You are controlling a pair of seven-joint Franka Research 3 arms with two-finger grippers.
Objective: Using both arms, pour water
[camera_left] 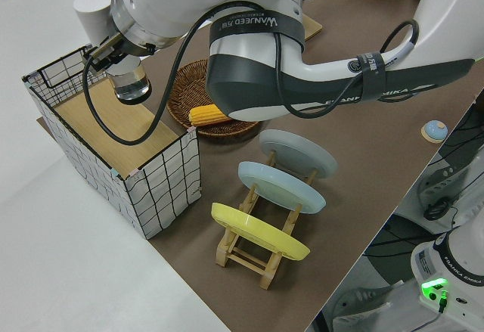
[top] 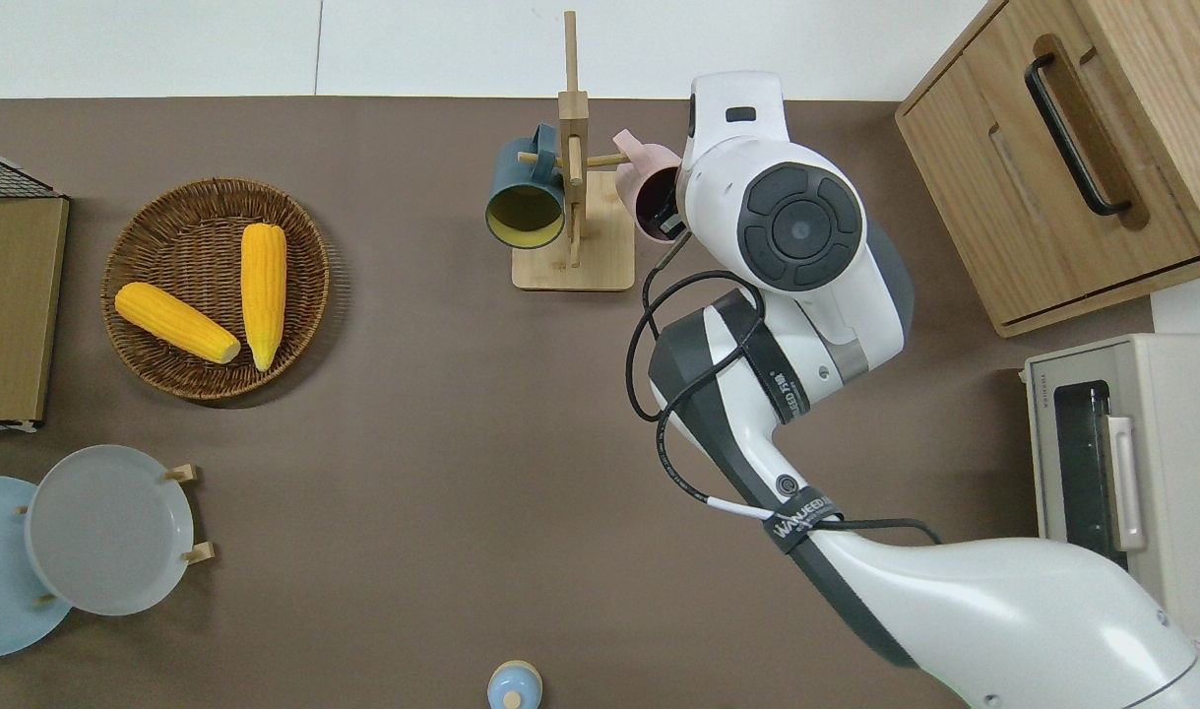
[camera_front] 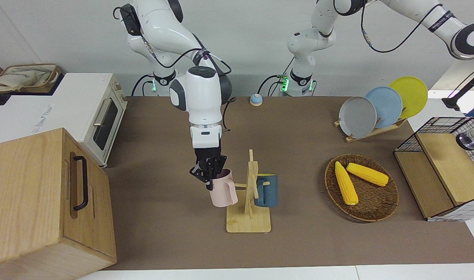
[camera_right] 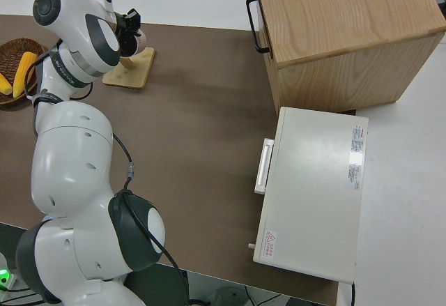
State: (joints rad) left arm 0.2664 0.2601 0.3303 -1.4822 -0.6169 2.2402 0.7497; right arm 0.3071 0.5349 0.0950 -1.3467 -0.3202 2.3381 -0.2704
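I see my right end effector pinched tight on the rim of the pink mug, held up just beside the wooden mug rack, off its peg. The blue mug hangs there. My left end effector holds a clear glass over the wire crate at the worktop's left-arm end.

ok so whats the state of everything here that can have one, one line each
right gripper: shut on the pink mug's rim
pink mug: upright, off its peg, in the air beside the rack
blue mug: hanging on the mug rack
left gripper: holding a clear glass over the wire crate
toaster oven: door closed
wooden cabinet: closed
three plates: on edge in their rack
two corn cobs: lying in the basket
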